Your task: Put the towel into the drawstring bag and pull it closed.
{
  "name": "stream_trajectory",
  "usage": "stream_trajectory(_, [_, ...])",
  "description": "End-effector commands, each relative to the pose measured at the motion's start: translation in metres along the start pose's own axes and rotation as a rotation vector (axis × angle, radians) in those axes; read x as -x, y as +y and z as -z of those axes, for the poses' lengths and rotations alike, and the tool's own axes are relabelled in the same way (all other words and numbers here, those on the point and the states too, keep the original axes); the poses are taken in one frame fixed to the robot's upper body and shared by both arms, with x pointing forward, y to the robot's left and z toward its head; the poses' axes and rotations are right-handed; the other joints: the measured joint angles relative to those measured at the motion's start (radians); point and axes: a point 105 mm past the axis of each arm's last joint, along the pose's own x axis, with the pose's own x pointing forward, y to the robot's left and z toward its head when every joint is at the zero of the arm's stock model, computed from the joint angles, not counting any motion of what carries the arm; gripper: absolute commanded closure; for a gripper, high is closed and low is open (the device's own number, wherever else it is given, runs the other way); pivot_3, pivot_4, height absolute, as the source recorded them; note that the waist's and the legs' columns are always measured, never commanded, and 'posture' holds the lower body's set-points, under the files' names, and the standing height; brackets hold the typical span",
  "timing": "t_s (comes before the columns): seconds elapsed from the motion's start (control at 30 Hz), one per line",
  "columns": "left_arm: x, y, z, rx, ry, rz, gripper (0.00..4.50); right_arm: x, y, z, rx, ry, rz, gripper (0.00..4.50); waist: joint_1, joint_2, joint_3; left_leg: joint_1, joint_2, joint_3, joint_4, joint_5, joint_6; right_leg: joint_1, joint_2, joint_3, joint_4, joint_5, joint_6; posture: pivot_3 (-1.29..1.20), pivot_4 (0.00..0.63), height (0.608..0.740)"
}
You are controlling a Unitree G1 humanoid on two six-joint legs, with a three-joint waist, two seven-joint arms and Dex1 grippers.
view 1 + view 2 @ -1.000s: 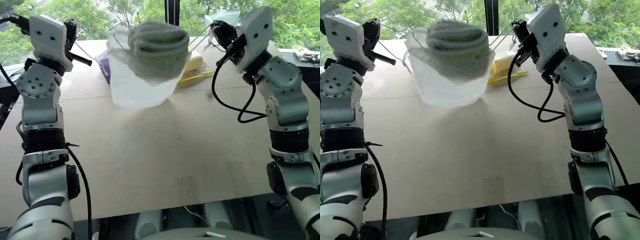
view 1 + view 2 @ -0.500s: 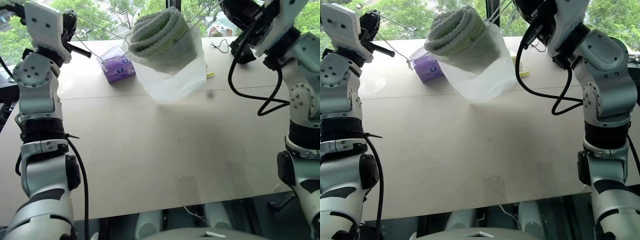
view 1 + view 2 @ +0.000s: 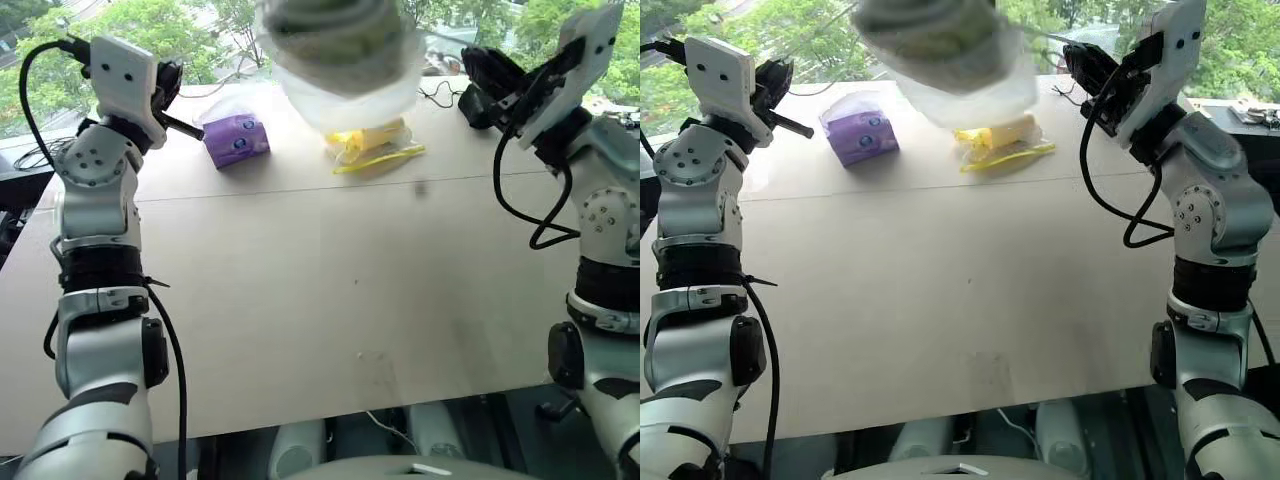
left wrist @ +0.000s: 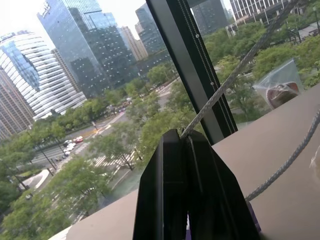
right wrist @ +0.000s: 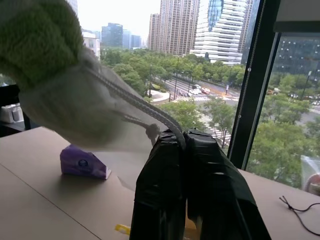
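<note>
Left gripper (image 4: 186, 142) is clenched on a white cord (image 4: 235, 70). The drawstring bag (image 3: 345, 75) hangs high above the table's (image 3: 300, 300) far edge, between both arms, the towel (image 3: 330, 25) inside it. Right gripper (image 5: 181, 137) is clamped on the opposite cord. Beneath lie a purple tissue pack (image 3: 235, 140) and a yellow-filled clear bag (image 3: 372, 145); the near tabletop lies open.

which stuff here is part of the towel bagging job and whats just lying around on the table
In the job:
- towel, inside the bag
- drawstring bag, hanging above the table
- cord, pinched in each shut end effector

Lying about:
- purple tissue pack
- clear bag with yellow contents
- small black cord
</note>
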Motion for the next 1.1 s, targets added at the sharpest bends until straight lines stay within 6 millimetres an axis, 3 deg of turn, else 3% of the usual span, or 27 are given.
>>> stream_trajectory(0.03, [-0.004,0.033,-0.048,-0.034,-0.128,-0.081,4.44,0.003,0.021,-0.073,0.122,-0.191,-0.073,4.5,0.004,-0.001,0.0,-0.008,0.0,0.0,0.004,0.0,-0.001,-0.009,0.0,0.0,0.006,0.0,0.0,0.0,0.15,0.74])
stream_trajectory(0.1, [-0.004,0.026,-0.037,-0.049,-0.101,-0.052,4.44,0.006,0.014,-0.049,0.152,-0.09,-0.061,4.5,0.007,-0.002,-0.003,-0.007,-0.001,0.0,0.004,0.001,-0.001,-0.008,0.0,-0.001,0.007,-0.001,0.0,0.0,0.15,0.74])
stream_trajectory(0.2, [0.004,0.006,0.003,-0.007,0.01,0.004,4.44,0.02,-0.002,0.007,0.169,0.113,0.001,4.5,0.005,-0.002,-0.01,0.006,0.0,0.001,-0.004,0.0,-0.001,0.009,0.0,-0.006,-0.006,-0.002,0.002,0.0,0.15,0.74])
stream_trajectory(0.27, [0.007,0.004,0.002,-0.006,-0.002,0.017,4.44,0.021,0.01,-0.001,0.119,0.059,-0.041,4.5,0.004,0.0,-0.007,0.013,0.0,0.002,-0.008,-0.003,0.003,0.016,-0.001,-0.003,-0.009,-0.002,0.003,0.0,0.15,0.74])
stream_trajectory(0.37, [0.008,0.013,-0.007,-0.01,-0.026,0.003,4.44,0.023,0.02,-0.015,0.089,0.01,-0.096,4.5,0.002,0.0,-0.002,-0.004,0.0,0.002,0.004,-0.002,0.003,-0.001,-0.001,0.0,-0.001,-0.001,0.003,0.0,0.15,0.74])
stream_trajectory(0.57, [0.015,0.028,0.0,-0.047,0.01,0.005,4.44,0.035,0.019,-0.016,0.084,0.047,-0.124,4.5,0.004,0.0,-0.003,-0.001,0.0,0.001,0.003,-0.002,0.003,0.001,-0.001,-0.001,0.0,-0.001,0.004,0.0,0.15,0.74])
stream_trajectory(0.83, [0.032,0.06,0.015,-0.066,0.1,-0.019,4.44,0.06,0.015,-0.04,0.024,0.049,-0.162,4.5,0.006,0.0,-0.003,-0.002,0.0,0.0,0.003,-0.002,0.003,0.001,-0.001,-0.002,-0.002,-0.001,0.004,0.0,0.15,0.74])
stream_trajectory(0.9, [0.033,0.064,0.013,-0.078,0.104,-0.003,4.44,0.064,0.02,-0.049,0.02,0.045,-0.199,4.5,0.006,0.0,-0.003,-0.002,0.0,0.0,0.002,-0.002,0.003,0.002,-0.001,-0.003,-0.003,-0.001,0.004,0.0,0.15,0.74])
stream_trajectory(1.1, [0.026,0.076,-0.018,-0.102,0.071,0.047,4.44,0.057,0.039,-0.103,-0.035,-0.1,-0.3,4.5,0.006,0.0,-0.002,-0.002,0.0,-0.001,0.002,-0.002,0.004,0.002,0.0,-0.003,-0.004,-0.001,0.004,0.0,0.15,0.74])
